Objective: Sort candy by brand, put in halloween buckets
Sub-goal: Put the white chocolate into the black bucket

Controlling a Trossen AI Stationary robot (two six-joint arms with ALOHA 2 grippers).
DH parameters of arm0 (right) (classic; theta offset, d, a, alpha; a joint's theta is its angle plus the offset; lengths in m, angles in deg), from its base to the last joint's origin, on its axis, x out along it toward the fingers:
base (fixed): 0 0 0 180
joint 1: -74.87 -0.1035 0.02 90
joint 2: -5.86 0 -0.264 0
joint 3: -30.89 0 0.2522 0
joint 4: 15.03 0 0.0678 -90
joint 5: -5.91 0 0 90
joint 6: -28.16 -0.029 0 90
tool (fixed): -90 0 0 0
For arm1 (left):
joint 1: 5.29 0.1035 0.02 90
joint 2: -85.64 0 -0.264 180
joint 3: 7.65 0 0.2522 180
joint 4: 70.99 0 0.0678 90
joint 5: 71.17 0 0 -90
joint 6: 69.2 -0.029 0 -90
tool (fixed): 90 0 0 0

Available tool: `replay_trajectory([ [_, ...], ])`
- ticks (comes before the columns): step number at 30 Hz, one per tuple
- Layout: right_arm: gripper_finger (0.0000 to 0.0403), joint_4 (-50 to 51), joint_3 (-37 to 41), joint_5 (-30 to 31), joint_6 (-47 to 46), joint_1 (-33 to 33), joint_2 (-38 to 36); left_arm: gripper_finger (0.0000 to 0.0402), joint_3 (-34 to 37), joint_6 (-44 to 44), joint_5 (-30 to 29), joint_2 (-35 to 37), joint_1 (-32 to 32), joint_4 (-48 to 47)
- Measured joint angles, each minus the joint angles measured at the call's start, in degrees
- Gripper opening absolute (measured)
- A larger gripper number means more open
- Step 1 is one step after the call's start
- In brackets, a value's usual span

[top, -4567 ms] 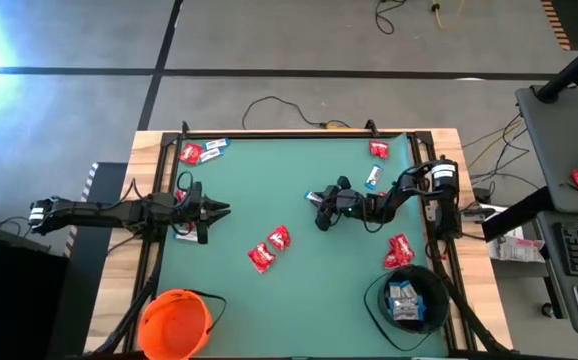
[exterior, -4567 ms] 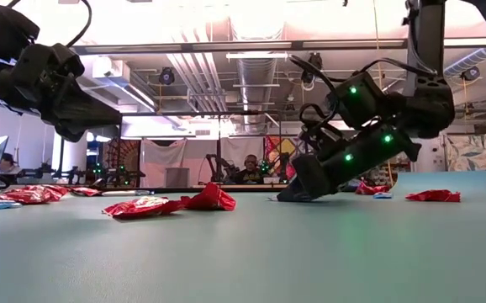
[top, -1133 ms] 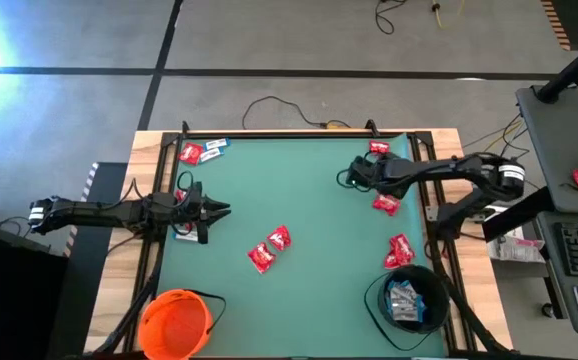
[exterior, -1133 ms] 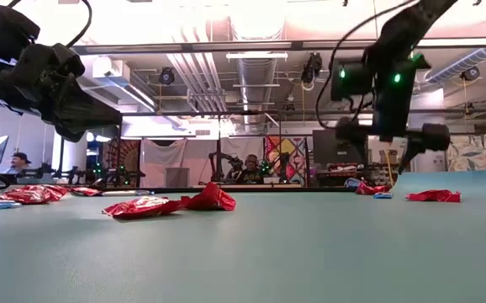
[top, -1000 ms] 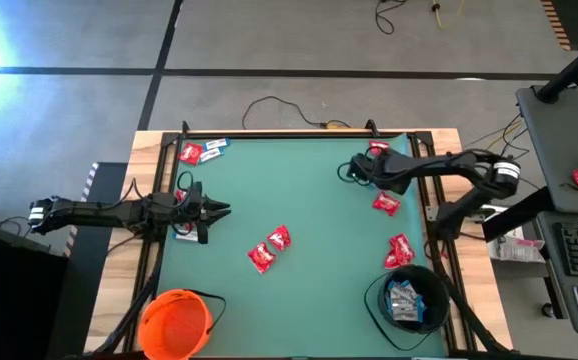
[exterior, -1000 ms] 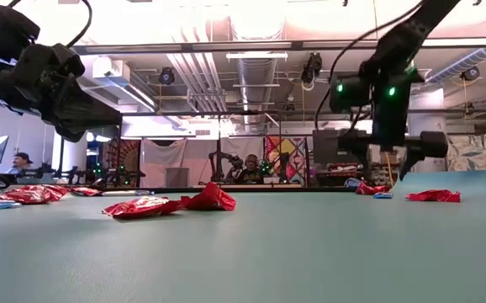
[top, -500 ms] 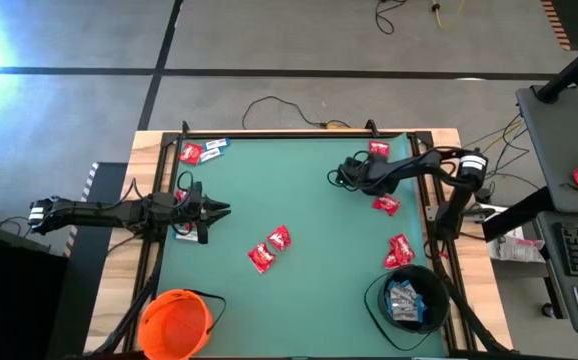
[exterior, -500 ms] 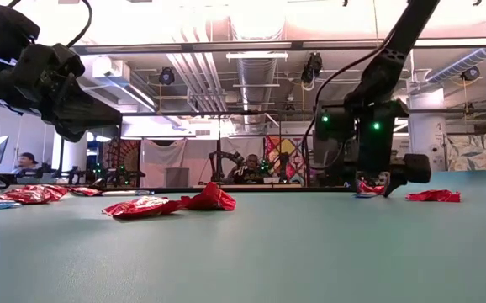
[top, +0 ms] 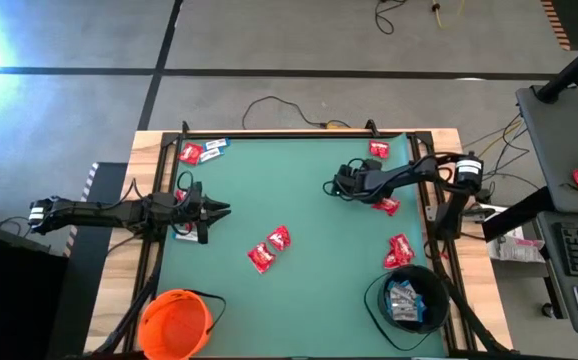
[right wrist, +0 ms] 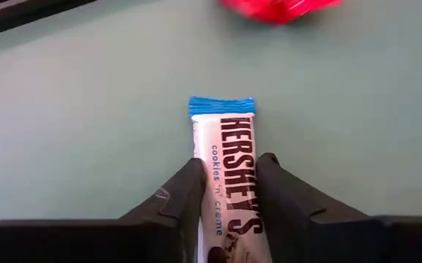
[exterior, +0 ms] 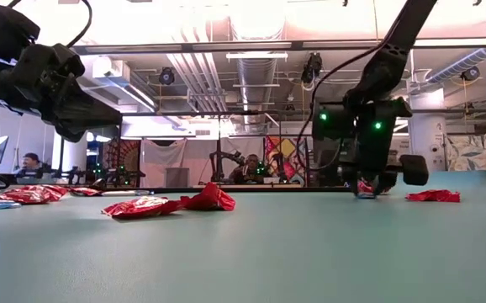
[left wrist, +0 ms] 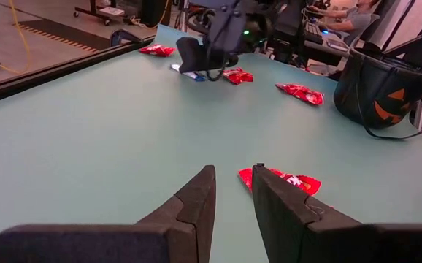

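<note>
My right gripper (top: 337, 186) is low over the table's far right part and shut on a narrow blue-and-white candy bar (right wrist: 225, 168); its fingers reach the table in the low view (exterior: 369, 192). My left gripper (top: 219, 209) waits open above the left edge. Red candies lie flat in the middle (top: 269, 248), in the far left corner (top: 191, 153) and on the right (top: 387, 205). The black bucket (top: 406, 298) stands at the near right corner with blue-and-white candy inside. At the near left corner stands the orange bucket (top: 174, 322). My right gripper has the candy bar's near half (right wrist: 229, 197) between its two fingers, one on each long edge. The fingers (right wrist: 189, 193) slant down from above and lie along the bar. Flat on the table, the bar pokes its blue crimped end (right wrist: 222, 107) out ahead of the fingertips.
Red candies lie close to the right gripper (right wrist: 277, 9) and beside the black bucket (top: 399, 250). Blue-and-white candies lie in the far left corner (top: 213, 148) and under the left arm (top: 185, 234). A raised frame rims the table (top: 299, 133). The green middle is bare but for two red candies.
My right gripper has moved toward the table's right and far side, onto the blue-and-white bar. The left arm and the other candies have stayed where they were.
</note>
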Motion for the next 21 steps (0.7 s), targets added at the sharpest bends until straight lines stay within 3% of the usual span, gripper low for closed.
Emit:
replay_trajectory([
  [5, 0.0096, -1.4, -0.2, -0.8, -0.5, -4.6, -0.1, 0.0076, 0.0, 0.0, 0.0, 0.0, 0.0, 0.0],
  [12, 0.0106, -7.0, -0.1, -1.2, 1.2, -12.9, 0.0, 0.0076, 0.0, 0.0, 0.0, 0.0, 0.0, 0.0],
  [21, 0.0118, -18.2, -0.1, 0.7, 20.7, -24.1, 0.6, 0.0076, 0.0, 0.0, 0.0, 0.0, 0.0, 0.0],
])
